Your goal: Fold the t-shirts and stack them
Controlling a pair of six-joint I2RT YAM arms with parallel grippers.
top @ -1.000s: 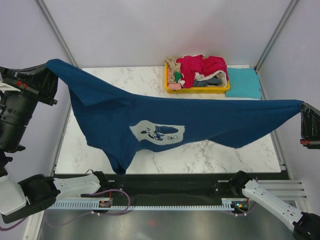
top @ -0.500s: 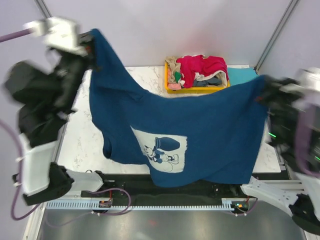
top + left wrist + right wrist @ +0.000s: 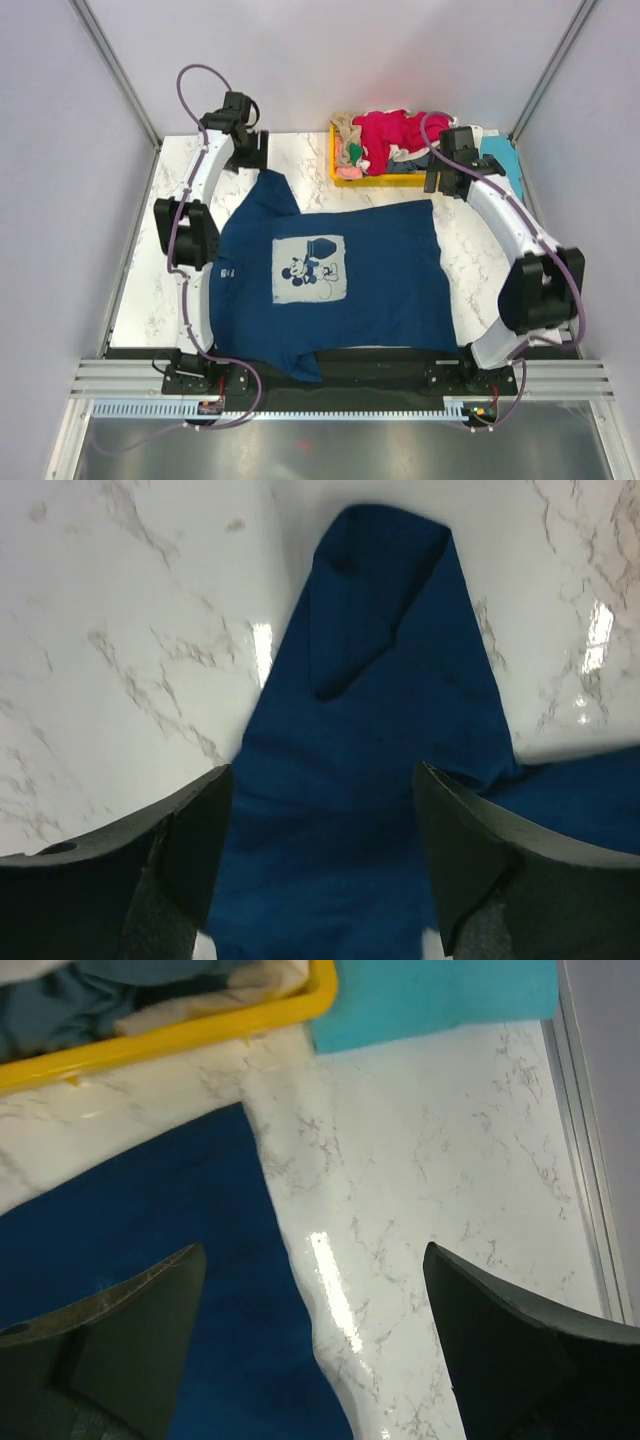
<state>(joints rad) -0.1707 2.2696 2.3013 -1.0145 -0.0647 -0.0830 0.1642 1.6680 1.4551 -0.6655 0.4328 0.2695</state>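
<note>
**Navy tee laid flat, both claws wide**

The shallow yellow plastic tray holds a heap of crumpled t-shirts, crimson-pink on top. A folded teal t-shirt lies just beside it. The navy Mickey-print t-shirt lies spread print-up on the white marble table. The left gripper gapes above its far sleeve. The right gripper gapes over its far hem corner, holding nothing.

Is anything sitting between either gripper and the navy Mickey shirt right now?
Nothing visible. The left gripper hangs open over a sleeve of the navy t-shirt, and the right gripper is open over its far corner. The yellow tray and teal shirt lie beyond, not between.
</note>
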